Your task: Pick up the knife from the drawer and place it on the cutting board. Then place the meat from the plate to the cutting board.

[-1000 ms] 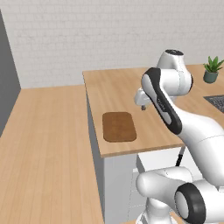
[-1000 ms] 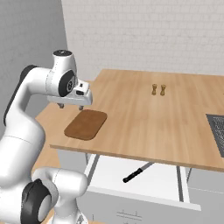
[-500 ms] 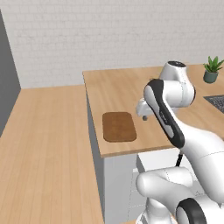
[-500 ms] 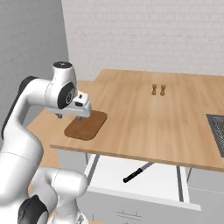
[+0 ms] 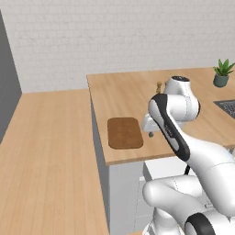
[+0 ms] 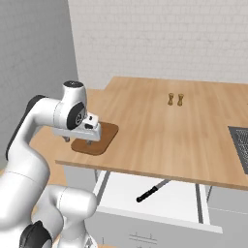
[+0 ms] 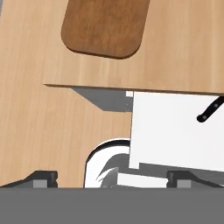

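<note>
The dark-brown cutting board [image 5: 124, 133] [image 6: 107, 131] [image 7: 105, 26] lies near the counter's front corner. My gripper [image 5: 149, 132] [image 6: 77, 142] [image 7: 111, 177] hovers open and empty in front of the counter, short of its front edge and the board, near the drawer's left end. Below the counter the white drawer [image 6: 126, 186] [image 7: 166, 131] stands pulled out. In it lies the knife [image 6: 151, 190] [image 7: 210, 110], black handle toward me, off to the gripper's right and lower. The meat and the plate are out of view.
Two small wooden shakers [image 6: 175, 99] [image 5: 159, 86] stand farther back on the tan countertop [image 6: 160, 131]. A dark sink [image 6: 240, 145] [image 5: 227, 105] is at the right edge, and a potted plant [image 5: 222, 73] behind it. Wooden floor lies left of the cabinet.
The hand has come nearly straight down, staying in front of the board. The knife and the board have not moved.
</note>
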